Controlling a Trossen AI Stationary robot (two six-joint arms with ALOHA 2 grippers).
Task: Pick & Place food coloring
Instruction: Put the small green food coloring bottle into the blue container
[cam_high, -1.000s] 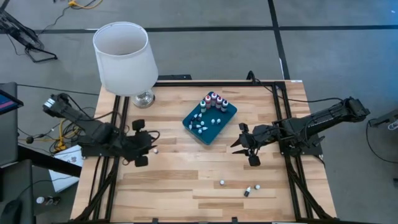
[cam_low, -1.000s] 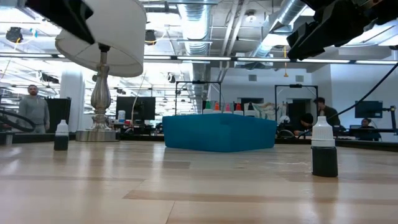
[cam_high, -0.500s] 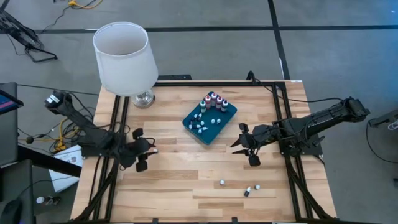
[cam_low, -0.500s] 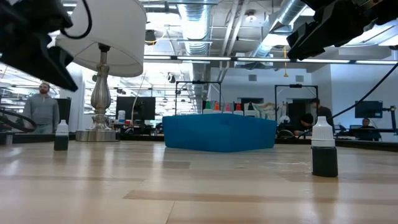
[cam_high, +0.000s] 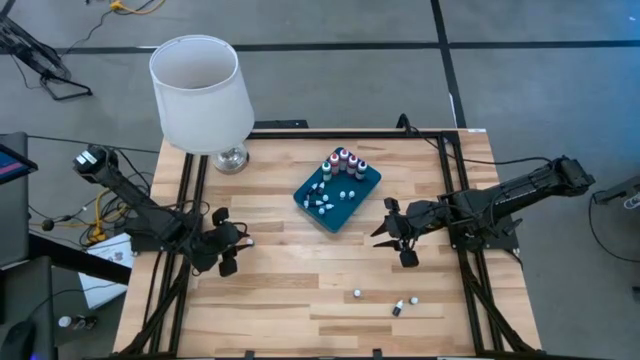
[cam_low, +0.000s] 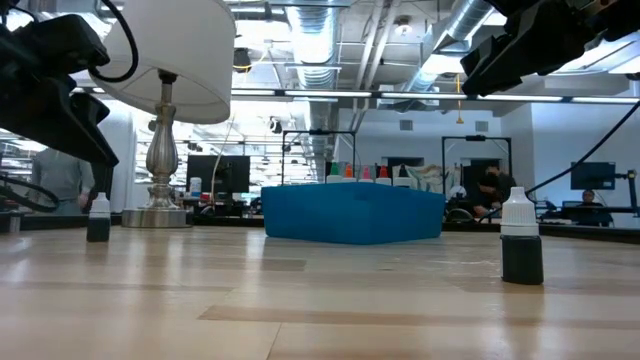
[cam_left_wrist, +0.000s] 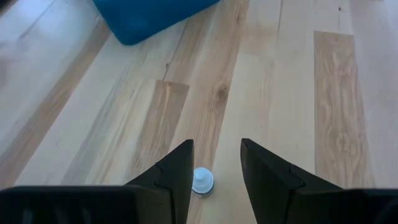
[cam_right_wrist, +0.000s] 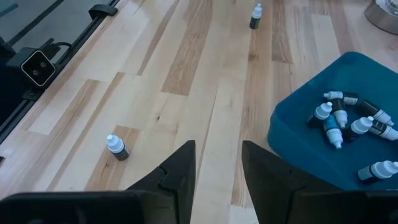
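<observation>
Since the earlier frame, the left gripper (cam_high: 234, 247) has come down at centre-left, open above a food coloring bottle (cam_left_wrist: 202, 181); right gripper (cam_high: 394, 234) waits open right of the teal tray (cam_high: 318, 215).

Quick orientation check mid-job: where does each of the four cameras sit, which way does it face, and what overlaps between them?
High: overhead, straight down; both arms, teal tray, lamp.
Low: table height, level across; tray, a bottle, arms overhead.
Left wrist: down past open left gripper at a white-capped bottle.
Right wrist: past right gripper toward tray.
Shared: every view catches the tray.
</observation>
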